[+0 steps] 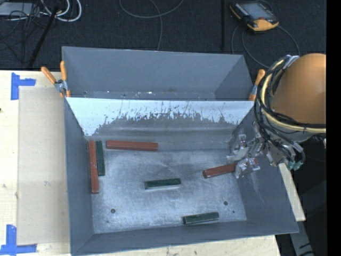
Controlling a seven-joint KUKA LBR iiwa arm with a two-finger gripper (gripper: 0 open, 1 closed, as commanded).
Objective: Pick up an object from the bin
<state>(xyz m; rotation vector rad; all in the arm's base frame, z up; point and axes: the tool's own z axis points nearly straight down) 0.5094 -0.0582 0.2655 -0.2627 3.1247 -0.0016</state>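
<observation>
Sticks, flat and narrow, lie scattered on the grey floor of the bin (160, 73). One reddish-brown stick (217, 172), short and slightly tilted, lies at the right side near the bin's wall. Its right end seems to meet the end effector (243, 165); whether that is closed on it I cannot tell. A dark green stick (162, 184) lies at the centre, well apart.

Looked like a robotics lab: grey metal bin (160, 73), cabled robot arm (298, 89) reaching in, loose cables (152, 4) and handheld controller (254, 15) on dark carpet (176, 33).
</observation>
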